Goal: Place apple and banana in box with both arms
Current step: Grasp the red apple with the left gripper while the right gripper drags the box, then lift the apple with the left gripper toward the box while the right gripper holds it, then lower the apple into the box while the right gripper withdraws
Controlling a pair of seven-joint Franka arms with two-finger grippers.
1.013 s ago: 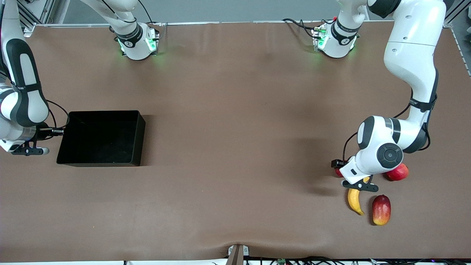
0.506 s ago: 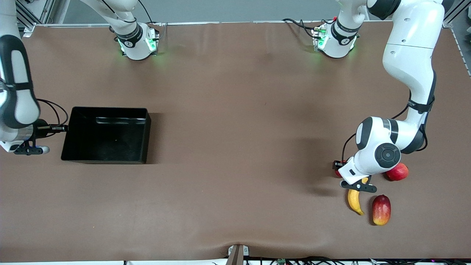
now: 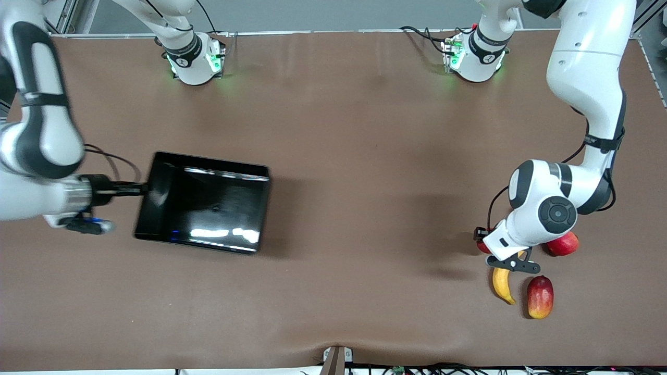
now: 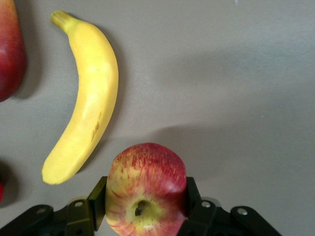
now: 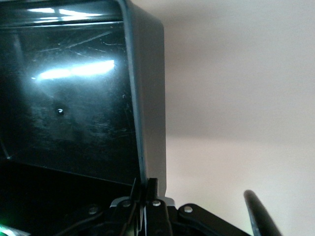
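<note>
My left gripper (image 4: pixel 146 197) is shut on the apple (image 4: pixel 147 172), red with yellow streaks and a dimpled top, one finger on each side. In the front view only a red edge of the apple (image 3: pixel 482 247) shows under the left hand (image 3: pixel 501 242). The yellow banana (image 3: pixel 502 285) lies on the table beside the apple, nearer the front camera; it also shows in the left wrist view (image 4: pixel 86 103). My right gripper (image 5: pixel 146 189) is shut on the rim of the glossy black box (image 5: pixel 147 108). The box (image 3: pixel 156 179) is empty and hangs askew toward the right arm's end.
A red-yellow mango (image 3: pixel 540 297) lies beside the banana, toward the left arm's end of the table. A smooth pinkish-red round fruit (image 3: pixel 564 244) lies beside the left hand. The mango's edge shows in the left wrist view (image 4: pixel 10 49). A brown cloth covers the table (image 3: pixel 354 182).
The right arm has lifted the box and carried it toward the table's middle and turned it askew. The left hand has shifted slightly over the apple.
</note>
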